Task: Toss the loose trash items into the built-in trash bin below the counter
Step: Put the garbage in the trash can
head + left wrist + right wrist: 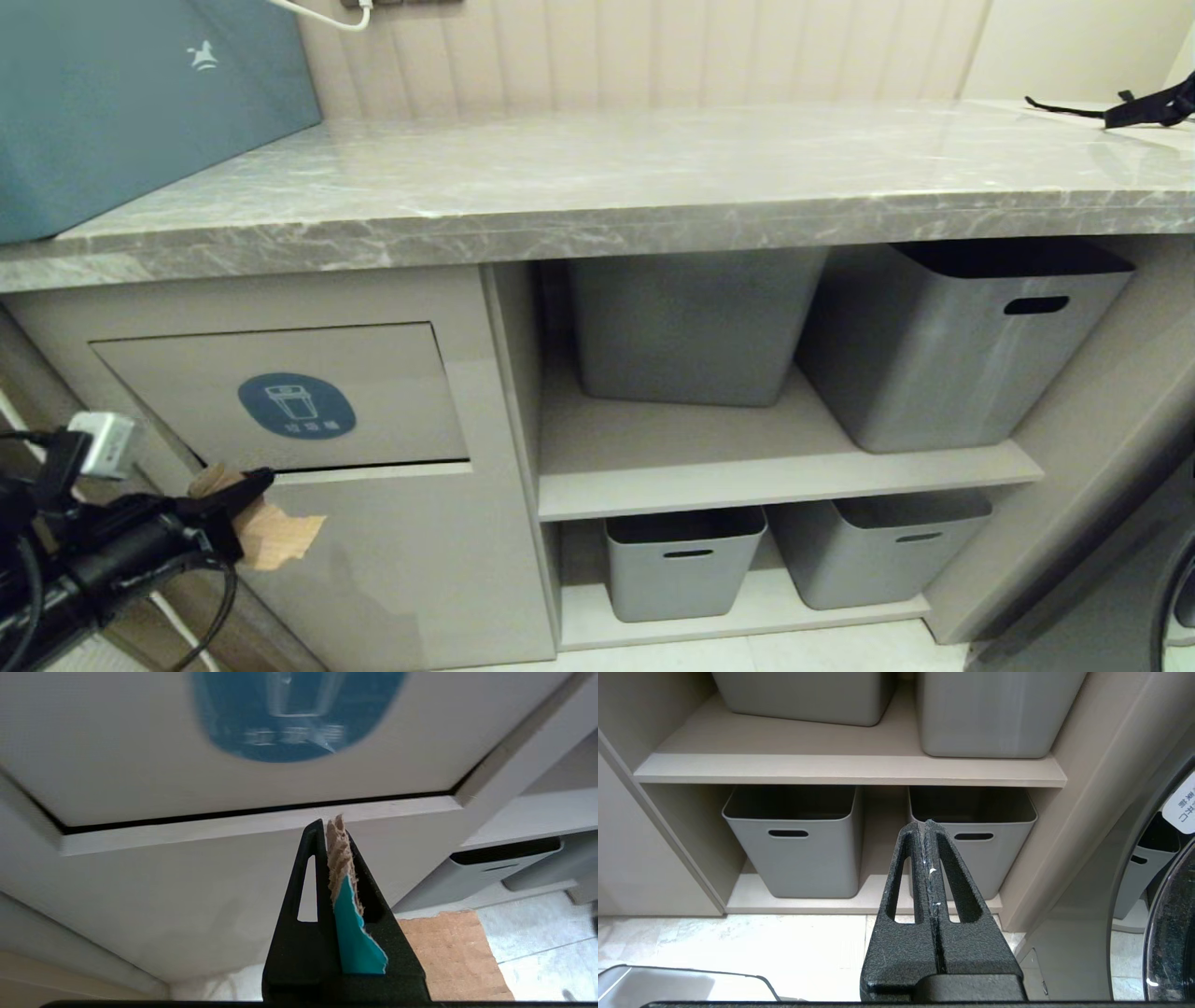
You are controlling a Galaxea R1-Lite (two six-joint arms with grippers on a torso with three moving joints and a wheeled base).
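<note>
Black fingers of the left gripper [334,830] fill the near part of the left wrist view, and they are pressed together on a torn cardboard scrap [348,905], brown at the ragged top and bright turquoise on one face. The scrap stands on edge between the fingers, which probably lets it slide through a narrow slot without catching.

From the head view, this gripper [245,493] sits low at the left, just below the lower edge of the trash flap [373,373], with the brown cardboard [275,537] hanging out toward the cabinet front. The flap, marked with a blue oval sticker [296,405], looks closed or nearly so; only a dark line shows along its lower edge. I judge the gripper must push the flap inward first, and only then let go.

Under the grey marble counter [597,187] the grey storage boxes [943,345] stand on open shelves; these are not the target.

At the right side, the right gripper [928,828] is closed on nothing and points at the lower shelf, apparently parked.

Another part of the held cardboard [448,952] sticks out above the floor near the cabinet.
</note>
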